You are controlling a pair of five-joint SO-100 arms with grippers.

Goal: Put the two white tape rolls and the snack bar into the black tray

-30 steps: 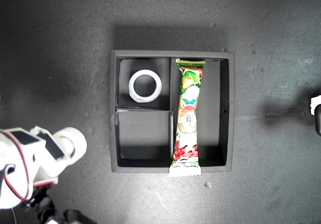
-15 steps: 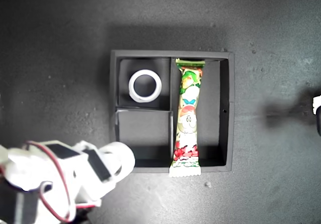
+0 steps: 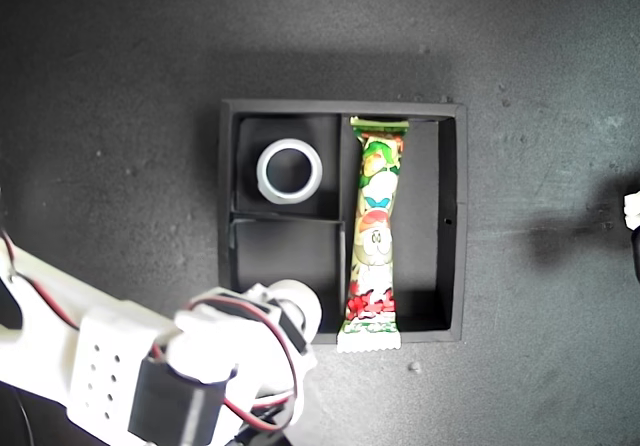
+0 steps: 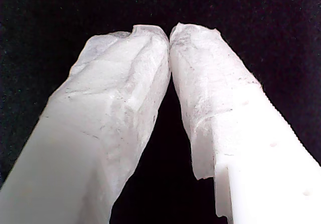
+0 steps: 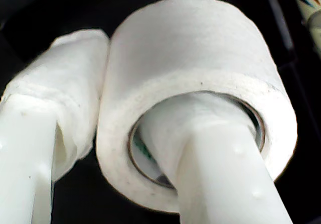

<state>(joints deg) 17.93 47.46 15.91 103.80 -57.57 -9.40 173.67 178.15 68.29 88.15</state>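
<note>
The black tray (image 3: 228,216) lies in the middle of the exterior view. One white tape roll (image 3: 289,170) rests in its small upper-left compartment. The snack bar (image 3: 375,236) lies along the long compartment, its lower crimped end over the tray wall. My second gripper (image 5: 135,83) is shut on the other, wider white tape roll (image 5: 190,68), one finger through the ring and one outside. In the exterior view that roll (image 3: 297,301) hangs over the lower edge of the tray's other small compartment. My first gripper (image 4: 169,33) is shut on nothing over a dark surface.
The dark tabletop (image 3: 120,116) surrounds the tray. The second arm's white body (image 3: 120,376) with red wires fills the exterior view's lower left. A small white part of an arm (image 3: 632,211) shows at the exterior view's right edge. A crumb (image 3: 414,367) lies below the tray.
The second arm has swung from the exterior view's lower-left corner toward the tray, carrying the tape roll to the lower small compartment's edge. Tray, other roll and snack bar have not moved.
</note>
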